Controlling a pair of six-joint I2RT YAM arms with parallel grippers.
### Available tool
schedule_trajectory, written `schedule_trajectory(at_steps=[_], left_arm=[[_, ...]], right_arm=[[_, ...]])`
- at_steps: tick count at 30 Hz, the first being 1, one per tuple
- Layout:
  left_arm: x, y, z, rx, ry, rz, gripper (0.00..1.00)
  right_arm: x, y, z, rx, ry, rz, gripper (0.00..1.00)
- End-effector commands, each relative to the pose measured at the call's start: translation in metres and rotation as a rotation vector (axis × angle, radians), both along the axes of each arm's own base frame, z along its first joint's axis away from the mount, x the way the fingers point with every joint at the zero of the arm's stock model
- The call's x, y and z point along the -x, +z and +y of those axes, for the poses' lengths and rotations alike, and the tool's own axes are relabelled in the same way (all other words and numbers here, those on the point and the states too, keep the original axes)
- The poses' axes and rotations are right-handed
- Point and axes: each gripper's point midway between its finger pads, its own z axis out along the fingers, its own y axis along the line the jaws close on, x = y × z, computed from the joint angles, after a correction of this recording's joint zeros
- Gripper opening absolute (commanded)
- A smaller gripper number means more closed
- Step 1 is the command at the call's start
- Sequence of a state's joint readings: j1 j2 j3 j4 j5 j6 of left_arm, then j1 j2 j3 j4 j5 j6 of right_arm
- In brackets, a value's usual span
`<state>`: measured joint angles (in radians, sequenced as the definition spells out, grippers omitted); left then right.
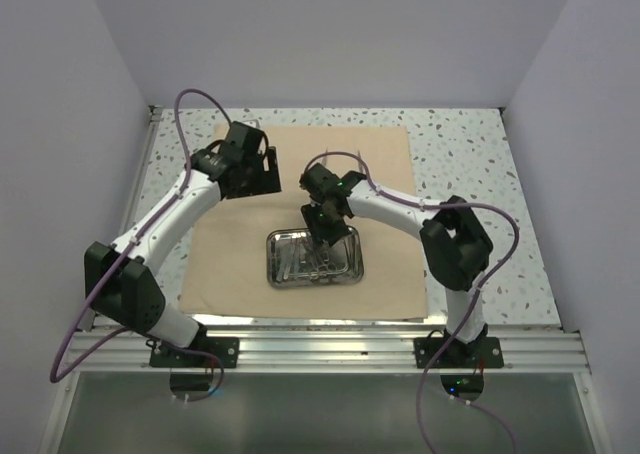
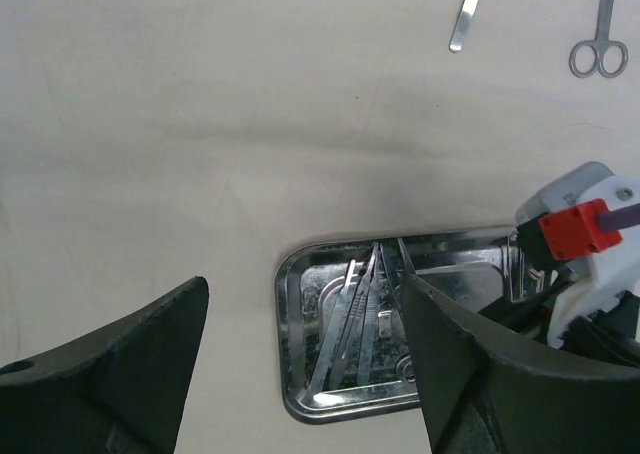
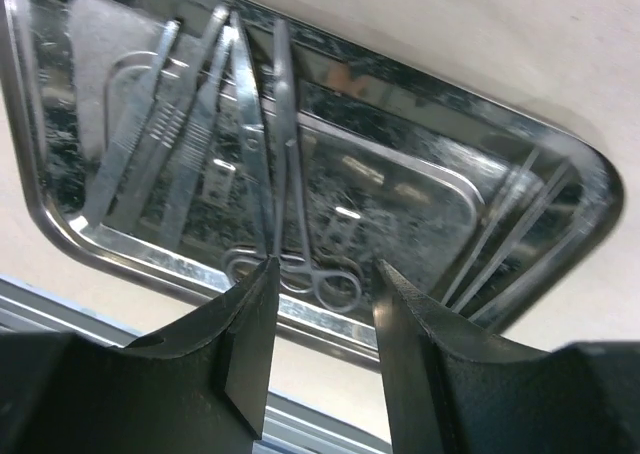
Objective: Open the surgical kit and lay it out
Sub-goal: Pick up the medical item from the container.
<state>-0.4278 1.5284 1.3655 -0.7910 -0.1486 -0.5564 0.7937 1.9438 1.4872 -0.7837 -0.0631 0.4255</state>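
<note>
The right fingers [image 3: 250,334] stood parted by a moderate gap at the bottom of the right wrist view, with nothing gripped between them. Their tips hung over the near rim of the steel tray [image 3: 130,259]. The ring handles of a pair of forceps [image 3: 287,164] lay in the tray just beyond the gap. Whether the tips touched the metal could not be told.

The left fingers [image 2: 440,344] were spread wide and empty at the bottom of the left wrist view, raised above the cloth, with the tray visible in the space between them. In the top view the left arm's head sat over the upper left part of the cloth, well apart from the tray.

Inside the tray, several slim instruments [image 3: 165,124] lay fanned across its left half beside the forceps, their ends converging toward the upper edge of the frame. The right half of the tray was bare metal showing reflections, except for two thin instruments near its right end.

The cloth wrap [image 1: 225,264] lay opened out flat on the speckled worktop [image 1: 470,154], the tray resting on its lower middle part.

Farther off, at the top right of the left wrist view, a pair of scissors [image 2: 598,36] and a flat metal instrument [image 2: 467,14] lay on the cloth near each other, well apart from the tray.
</note>
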Motion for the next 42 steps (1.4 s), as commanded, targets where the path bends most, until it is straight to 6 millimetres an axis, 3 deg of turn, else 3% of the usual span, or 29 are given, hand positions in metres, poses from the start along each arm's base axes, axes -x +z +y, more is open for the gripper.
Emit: schedule_trajectory(at_steps=[1,8,15,21,23,24,29,32,37,42], left_arm=[[0.010,0.016,0.011,-0.005,0.037,-0.039,0.81],[0.017,0.016,0.016,-0.025,0.029,-0.029,0.80],[0.012,0.021,0.013,-0.040,-0.006,-0.024,0.80],[0.008,0.023,0.009,-0.045,-0.039,-0.013,0.80],[0.007,0.024,0.009,-0.049,-0.047,-0.012,0.80],[0.006,0.025,0.009,-0.053,-0.054,-0.016,0.80],[0.006,0.025,0.012,-0.076,-0.072,-0.011,0.80],[0.006,0.023,0.013,-0.088,-0.085,-0.007,0.80],[0.000,0.031,0.010,-0.084,-0.092,-0.024,0.80],[-0.003,0.038,0.005,-0.063,-0.094,-0.035,0.80]], right_arm=[[-0.007,0.007,0.025,-0.044,0.037,-0.043,0.46],[-0.009,-0.016,0.036,-0.027,0.018,-0.011,0.46],[-0.028,-0.034,0.040,0.028,-0.013,-0.040,0.44],[-0.043,-0.062,0.024,0.162,-0.077,-0.080,0.36],[-0.045,-0.071,0.018,0.196,-0.091,-0.087,0.30],[-0.045,-0.079,0.016,0.213,-0.093,-0.082,0.20],[-0.042,-0.104,0.010,0.270,-0.095,-0.050,0.15],[-0.038,-0.112,0.009,0.277,-0.095,-0.028,0.00],[-0.042,-0.073,0.012,0.228,-0.100,-0.076,0.00],[-0.057,0.014,0.008,0.136,-0.137,-0.214,0.00]])
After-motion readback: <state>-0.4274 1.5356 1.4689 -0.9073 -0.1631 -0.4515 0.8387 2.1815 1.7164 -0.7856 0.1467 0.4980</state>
